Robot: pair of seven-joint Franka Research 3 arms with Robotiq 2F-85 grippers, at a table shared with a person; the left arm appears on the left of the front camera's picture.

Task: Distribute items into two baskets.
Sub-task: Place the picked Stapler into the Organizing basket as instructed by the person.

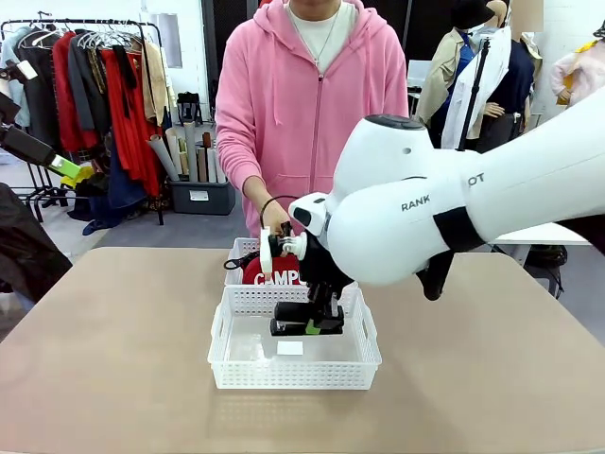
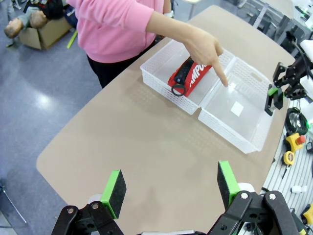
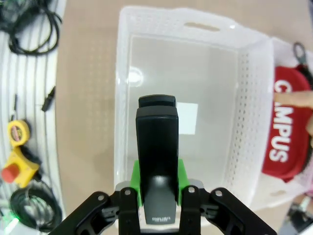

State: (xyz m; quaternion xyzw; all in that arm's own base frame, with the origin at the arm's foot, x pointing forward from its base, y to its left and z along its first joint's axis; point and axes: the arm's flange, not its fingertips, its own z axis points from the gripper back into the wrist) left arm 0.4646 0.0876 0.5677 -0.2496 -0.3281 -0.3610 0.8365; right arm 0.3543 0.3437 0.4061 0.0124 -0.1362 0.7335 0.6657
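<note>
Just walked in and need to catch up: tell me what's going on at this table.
The right gripper is shut on a black desk stapler, holding it over the nearer white lattice plastic basket. A red soft "CAMPUS" zip pouch lies in the farther matching basket. The person's hand points into the nearer basket. The left gripper hangs open, away from both.

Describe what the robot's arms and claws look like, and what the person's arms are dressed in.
The right arm is glossy white with rounded joints, a black band and dark lettering. Each gripper, left and right, is black linkage carrying two fingers with bright green pads. The person wears a pink hoodie with long sleeves.
</note>
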